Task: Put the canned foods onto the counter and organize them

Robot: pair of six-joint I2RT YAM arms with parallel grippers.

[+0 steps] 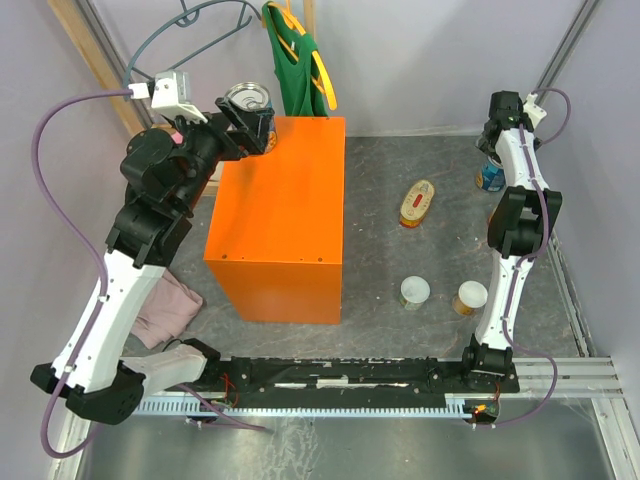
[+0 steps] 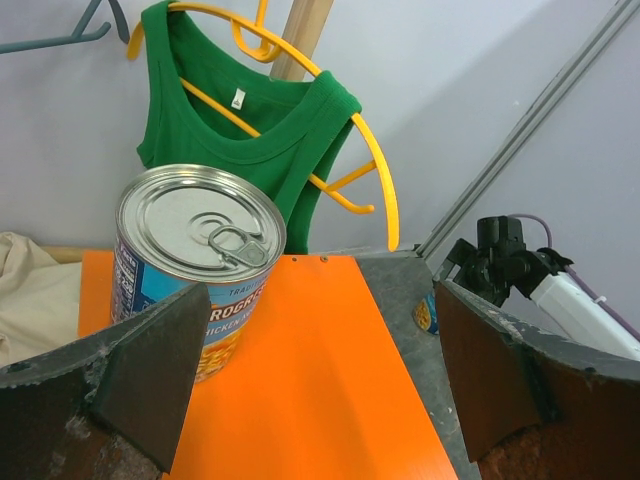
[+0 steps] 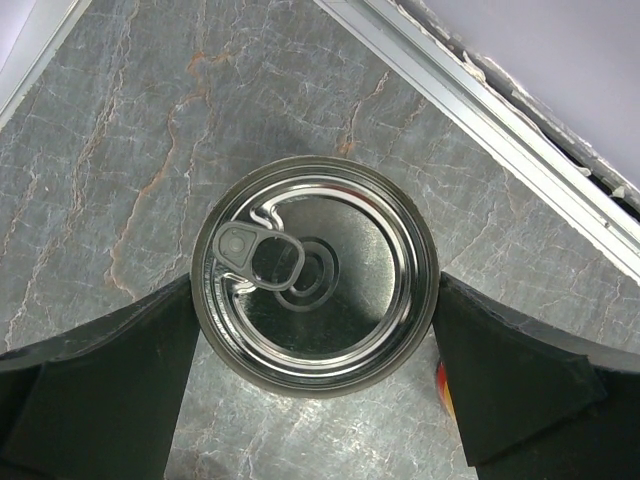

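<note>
One tall blue-labelled can (image 1: 250, 100) (image 2: 195, 260) stands upright on the far left corner of the orange counter (image 1: 275, 215) (image 2: 320, 370). My left gripper (image 1: 243, 125) (image 2: 320, 400) is open just in front of it, and the can is past my left finger with nothing between the jaws. A second tall can (image 1: 490, 178) (image 3: 315, 275) stands on the grey floor at the far right. My right gripper (image 1: 493, 160) (image 3: 315, 390) hangs open straight above it, one finger on each side of its rim. An oval yellow-red tin (image 1: 416, 203) and two small white-lidded cans (image 1: 415, 292) (image 1: 470, 297) lie on the floor.
A green tank top on a yellow hanger (image 1: 297, 60) (image 2: 255, 130) hangs behind the counter. Pale pink cloth (image 1: 165, 310) lies left of the counter by my left arm. A metal rail (image 3: 500, 150) edges the floor near the right can.
</note>
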